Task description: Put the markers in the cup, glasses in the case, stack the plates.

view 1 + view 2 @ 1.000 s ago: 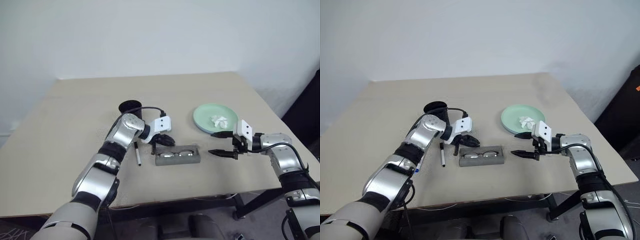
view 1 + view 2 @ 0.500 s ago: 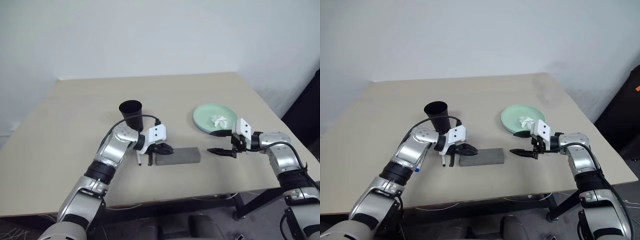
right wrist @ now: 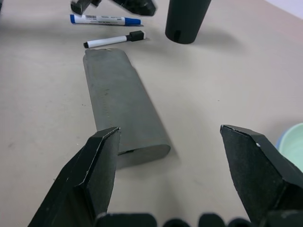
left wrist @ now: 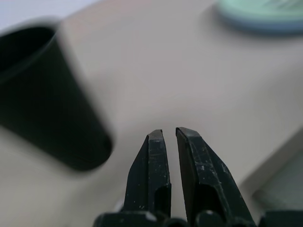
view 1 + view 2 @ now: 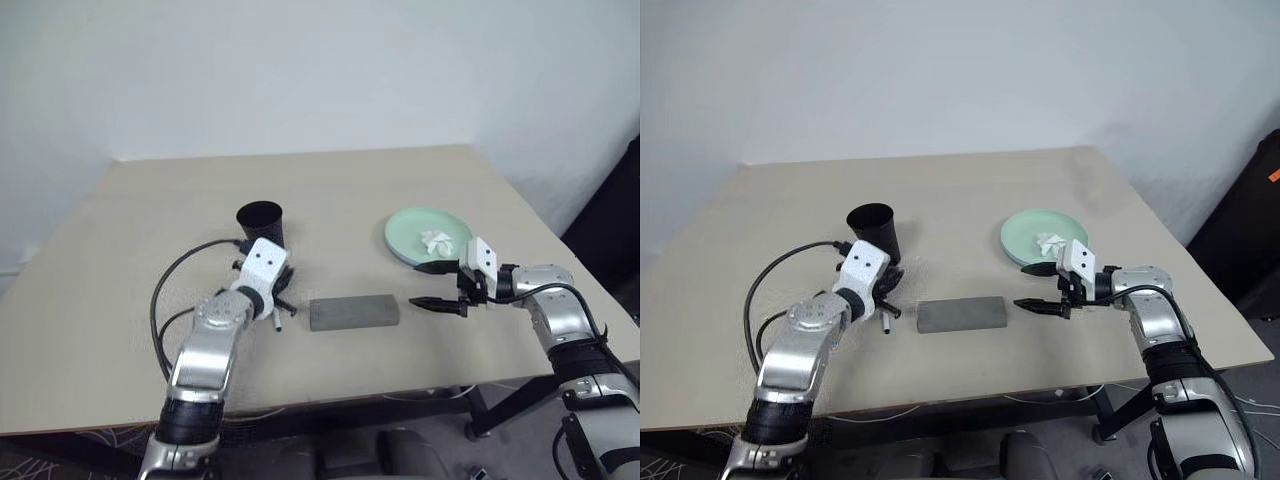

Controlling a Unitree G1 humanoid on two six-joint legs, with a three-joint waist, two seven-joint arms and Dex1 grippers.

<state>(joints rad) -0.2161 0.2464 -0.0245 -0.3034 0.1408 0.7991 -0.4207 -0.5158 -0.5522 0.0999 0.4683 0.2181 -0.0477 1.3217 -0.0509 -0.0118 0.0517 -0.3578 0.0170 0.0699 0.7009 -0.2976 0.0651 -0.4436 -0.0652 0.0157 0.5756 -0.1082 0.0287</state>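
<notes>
Left gripper (image 4: 169,135) clenched, holding nothing, just right of the cup (image 5: 261,222), which stands upright near the table (image 5: 120,260) middle. 2 markers (image 3: 113,39) lie flat beside the cup, apart from both jaws. Closed case (image 5: 354,312) lies between the grippers, its end just ahead of the right gripper (image 3: 168,139), jaws wide, holding nothing. Plates (image 5: 408,228) stacked behind it, tissue (image 5: 436,240) on top.
</notes>
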